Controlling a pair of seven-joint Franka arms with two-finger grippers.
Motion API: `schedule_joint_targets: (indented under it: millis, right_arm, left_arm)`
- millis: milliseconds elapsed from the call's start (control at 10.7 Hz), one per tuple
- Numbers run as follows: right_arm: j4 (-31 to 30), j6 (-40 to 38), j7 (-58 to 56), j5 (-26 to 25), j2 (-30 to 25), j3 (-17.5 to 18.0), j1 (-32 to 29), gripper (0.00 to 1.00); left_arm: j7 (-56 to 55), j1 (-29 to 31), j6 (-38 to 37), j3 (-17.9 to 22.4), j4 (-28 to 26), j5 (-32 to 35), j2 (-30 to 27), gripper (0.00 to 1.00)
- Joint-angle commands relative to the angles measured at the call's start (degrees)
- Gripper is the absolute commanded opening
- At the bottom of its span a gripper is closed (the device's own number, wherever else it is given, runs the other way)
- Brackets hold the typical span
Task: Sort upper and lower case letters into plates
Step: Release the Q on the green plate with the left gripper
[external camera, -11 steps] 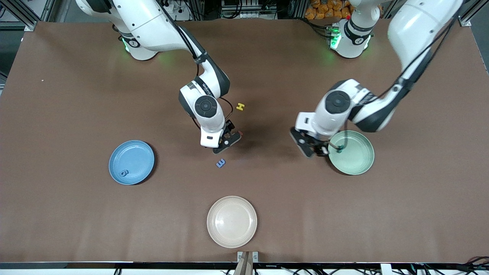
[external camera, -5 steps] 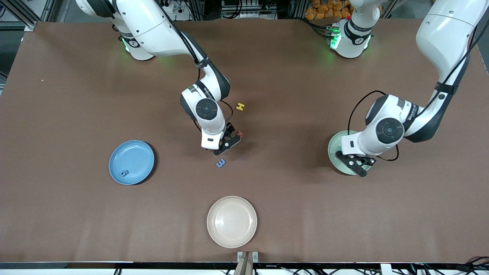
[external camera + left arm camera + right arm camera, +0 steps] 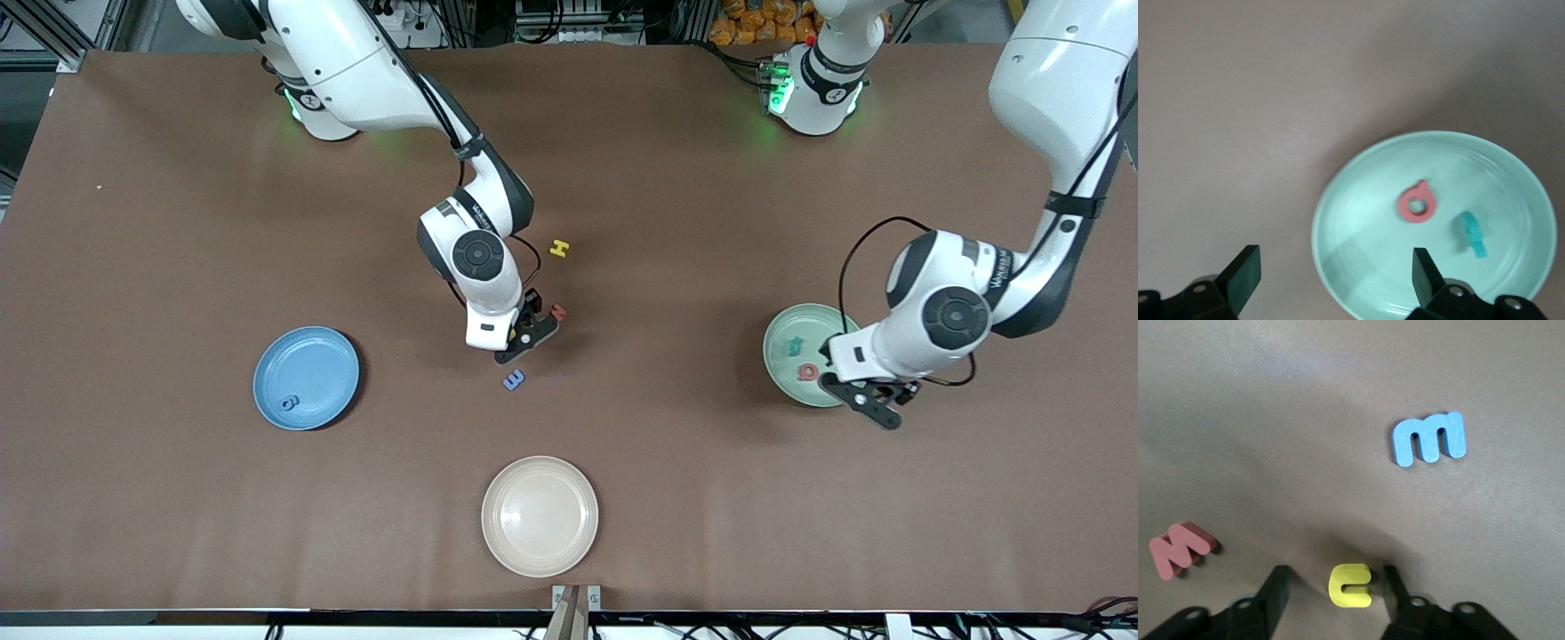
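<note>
Centrally, the right gripper (image 3: 1335, 600) stands low over the middle of the worktop (image 3: 178, 498), its jaws narrowed around a small yellow letter (image 3: 1350, 585) lying flat on the surface between the fingertips; whether the pads already touch it cannot be told. Near it lie a blue m (image 3: 1429, 439) and a red-pink M (image 3: 1177, 548), with a yellow H (image 3: 558, 249) nearer the robots' edge of the worktop.

The letters appear to be chunky, light, stiff pieces with flat faces and straight sides. They should hold their shape under a pinch, yet being so small and light they are likely to skid or twist if one jaw arrives first. The best hold is judged to be across two parallel flat sides, low and centred, with the open mouth of the shape left clear.

Toward the left arm's end, the mint green plate (image 3: 782, 382) holds a red-pink ring-shaped letter (image 3: 1415, 203) and a teal letter (image 3: 1472, 234), apart from each other. The left gripper (image 3: 1338, 280) is well above that plate's rim, jaws wide and empty.

Toward the right arm's end, the blue plate (image 3: 320, 351) holds one blue letter (image 3: 288, 403). A cream plate (image 3: 540, 516) sits near the front edge of the worktop.
</note>
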Motion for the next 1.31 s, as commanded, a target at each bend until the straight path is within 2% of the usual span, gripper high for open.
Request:
schedule_joint_targets:
  millis: [0, 280, 467, 653, 840, 1027, 1120, 1213]
  right_arm:
    - [0.1, -2.75, -1.04, -0.04, -0.15, 0.32, -0.98, 0.02]
    - [0.45, -4.51, -3.24, -0.04, -2.08, -0.03, -2.48, 0.02]
    - [0.54, -5.14, -3.85, -0.13, -4.45, -0.12, -5.54, 0.02]
    - [1.93, -7.93, -8.14, -0.04, -5.95, 0.06, -11.94, 0.03]
    - [2.73, -13.37, -16.3, -0.13, -7.09, -0.12, -17.83, 0.03]
    - [2.56, -16.99, -20.8, -0.39, -7.89, -0.12, -24.6, 0.07]
    - [2.47, -17.87, -24.13, -0.48, -7.89, -0.12, -26.54, 0.09]
    - [2.39, -18.14, -26.16, -0.48, -7.89, -0.21, -28.3, 0.31]
  left_arm:
    - [-0.8, -5.96, -2.98, 2.01, 1.78, -9.48, -2.96, 1.0]
    - [-3.09, -8.44, -5.01, 3.69, 2.05, -15.15, -5.78, 1.0]
    - [-8.42, -12.3, -5.81, 4.83, 2.05, -17.36, -6.93, 1.0]
    - [-16.15, -16.43, -7.74, 4.66, 1.96, -21.99, -7.2, 1.0]
    - [-19.16, -22.31, -8.09, 4.31, 1.87, -22.37, -7.02, 1.0]
    - [-24.77, -28.54, -8.09, 4.13, 1.78, -22.28, -6.76, 1.0]
    - [-30.02, -33.71, -8.09, 4.22, 1.78, -22.02, -6.5, 1.0]
    - [-37.73, -38.63, -7.92, 4.22, 1.78, -21.76, -5.62, 1.0]
